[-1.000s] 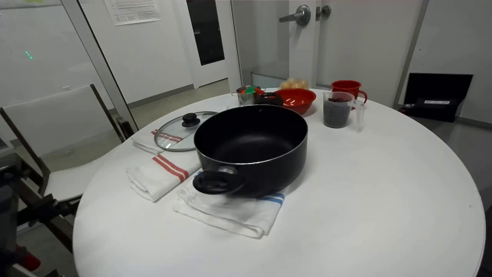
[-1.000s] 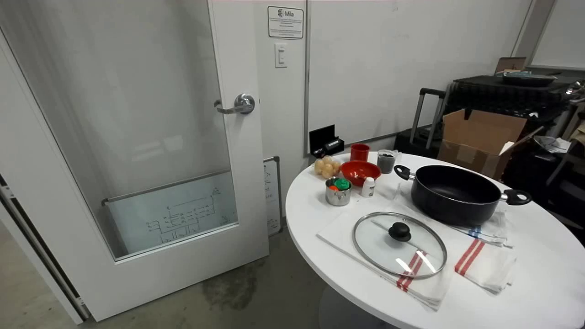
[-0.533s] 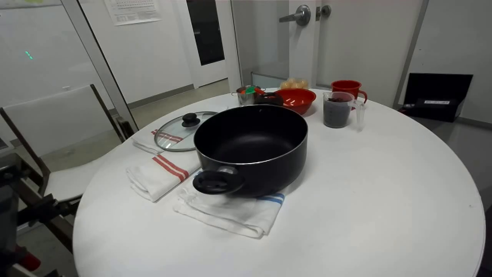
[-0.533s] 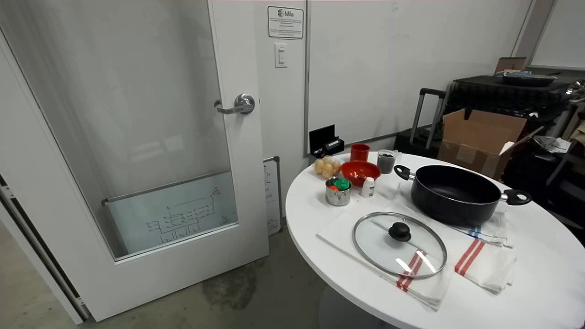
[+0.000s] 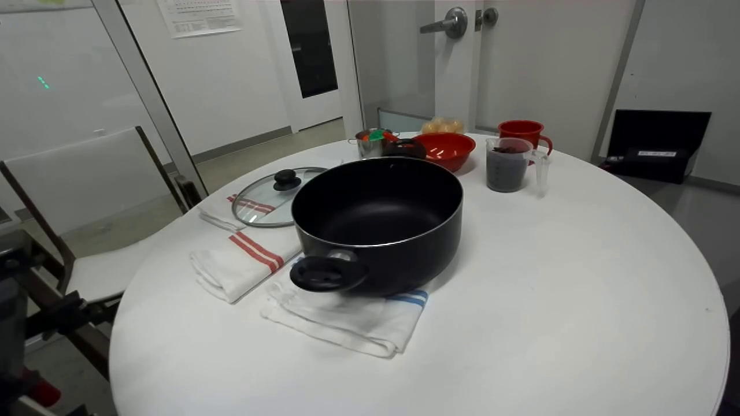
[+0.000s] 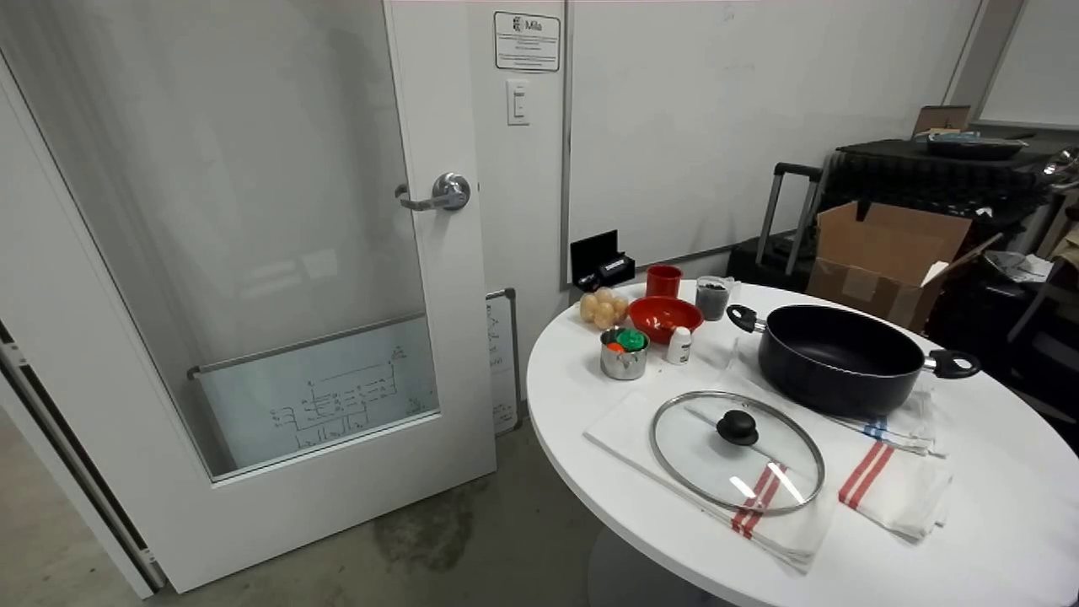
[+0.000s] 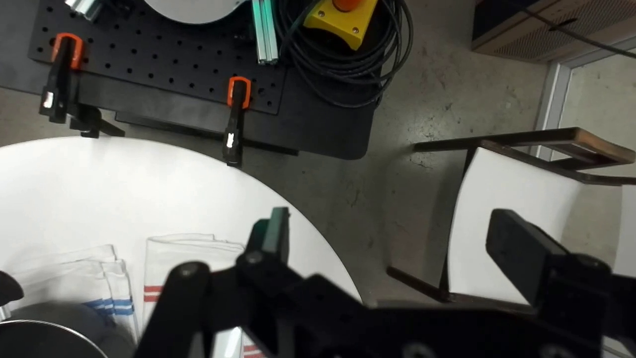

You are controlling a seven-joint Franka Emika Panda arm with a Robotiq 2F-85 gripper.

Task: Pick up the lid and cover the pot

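Note:
The round glass lid with its black knob lies flat on a folded towel, in both exterior views (image 5: 269,199) (image 6: 716,464). The black pot stands uncovered beside the lid on a blue-striped towel, in both exterior views (image 5: 399,263) (image 6: 830,375). In an exterior view the pot partly hides the lid. Part of the pot (image 7: 44,340) shows at the lower left of the wrist view. My gripper (image 7: 390,219) is open there, with nothing between its fingers, over the floor between table edge and chair. The gripper does not show in the exterior views.
A red bowl (image 6: 666,318), steel cup (image 6: 624,362), white bottle (image 6: 679,346), measuring cup (image 5: 507,167) and red mug (image 5: 520,132) stand on the round white table (image 5: 549,323). A chair (image 7: 502,223) and a black bench with clamps (image 7: 318,124) are beside the table.

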